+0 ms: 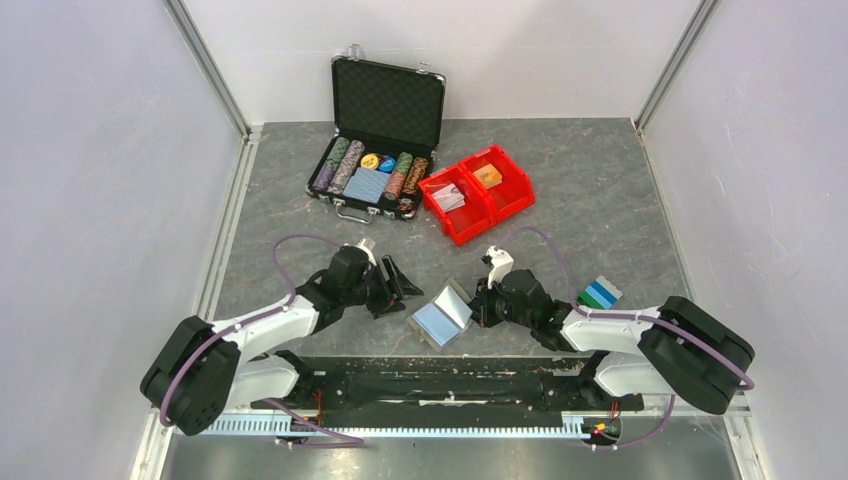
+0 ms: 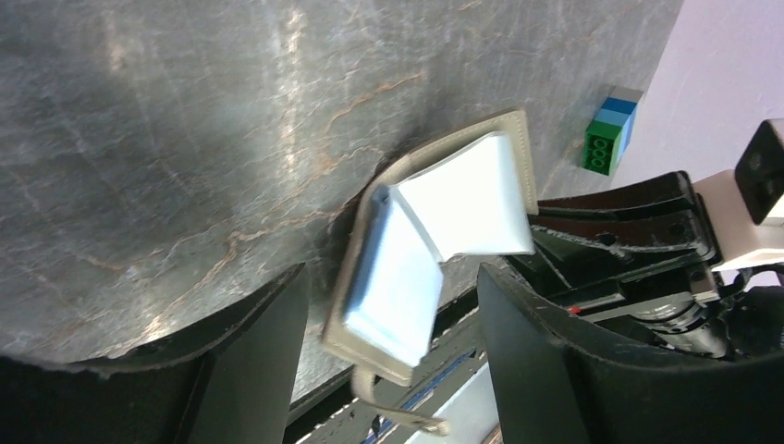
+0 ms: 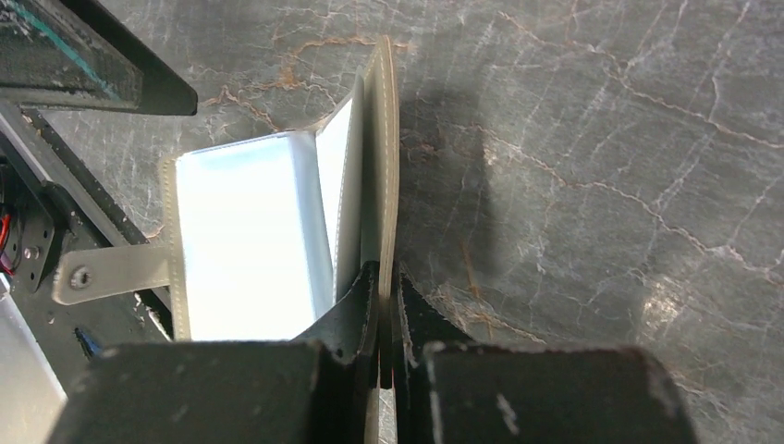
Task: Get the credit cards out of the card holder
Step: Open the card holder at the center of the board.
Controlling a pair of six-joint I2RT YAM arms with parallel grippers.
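I am looking over the grey surface [image 1: 600, 200], with the black chip case [image 1: 385, 130] and red bins [image 1: 478, 192] sitting at the far side, well apart from the work. The card holder [image 1: 443, 315] is lying open at the near edge between the two arms, one flap standing upright. The right pincer [image 3: 388, 277] is clamping that upright flap by its edge. The left pincer [image 1: 398, 285] is standing apart just beside the holder, gripping nothing. I am seeing no credit cards in the pale sleeves, where glare is washing out the detail. Risks I am weighing: the thin flap slipping from the clamp, the left jaw snagging sleeve plastic instead of a card, and a shove tipping the holder over the near edge.
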